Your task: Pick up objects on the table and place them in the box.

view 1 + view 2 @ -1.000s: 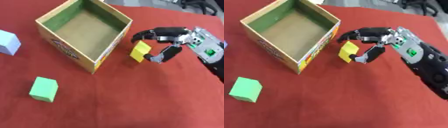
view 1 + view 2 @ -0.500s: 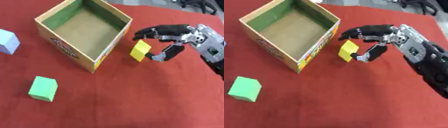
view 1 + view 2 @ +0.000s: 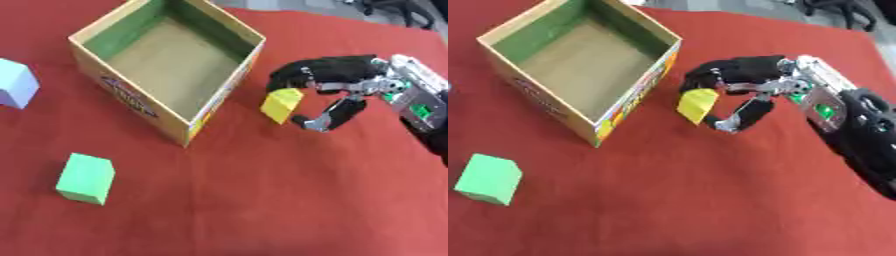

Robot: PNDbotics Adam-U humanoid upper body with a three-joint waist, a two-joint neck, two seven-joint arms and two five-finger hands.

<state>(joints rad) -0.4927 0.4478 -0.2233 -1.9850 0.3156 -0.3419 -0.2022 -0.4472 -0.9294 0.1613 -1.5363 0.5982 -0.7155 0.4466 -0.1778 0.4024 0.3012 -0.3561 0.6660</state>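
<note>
Risk: right robot hand (image 3: 337, 82), fingers curled around the yellow block (image 3: 282, 104), could clip the box (image 3: 229, 85) wall during transfer.

Even, bright overhead light with soft short shadows; both views are slightly blurred throughout.

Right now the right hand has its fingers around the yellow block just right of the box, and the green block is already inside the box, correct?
Not quite. The green block is not inside the box; the left eye view shows it lying on the red table in front of the box. The rest holds: the right hand has its fingers around the yellow block just right of the box.
</note>
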